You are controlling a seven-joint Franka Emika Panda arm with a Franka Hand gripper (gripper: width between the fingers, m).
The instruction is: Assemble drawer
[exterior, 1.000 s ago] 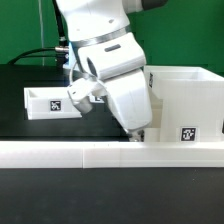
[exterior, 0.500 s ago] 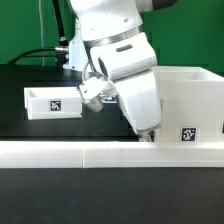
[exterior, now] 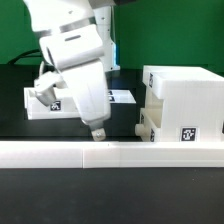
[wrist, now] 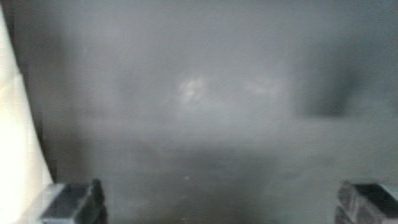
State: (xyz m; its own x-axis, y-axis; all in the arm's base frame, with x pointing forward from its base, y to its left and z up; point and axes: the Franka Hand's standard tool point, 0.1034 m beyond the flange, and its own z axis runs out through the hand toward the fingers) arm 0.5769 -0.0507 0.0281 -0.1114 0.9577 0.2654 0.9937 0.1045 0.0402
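Left of casing [exterior: 185,95] in ext. view: gripper [exterior: 97,133] hangs low, just above rail [exterior: 150,153]. Fingers [wrist: 75,200] wide apart, nothing btwn, only dark table [wrist: 196,100] below. Tray [exterior: 125,97] also left of casing, behind arm [exterior: 75,60], not touching fingers.
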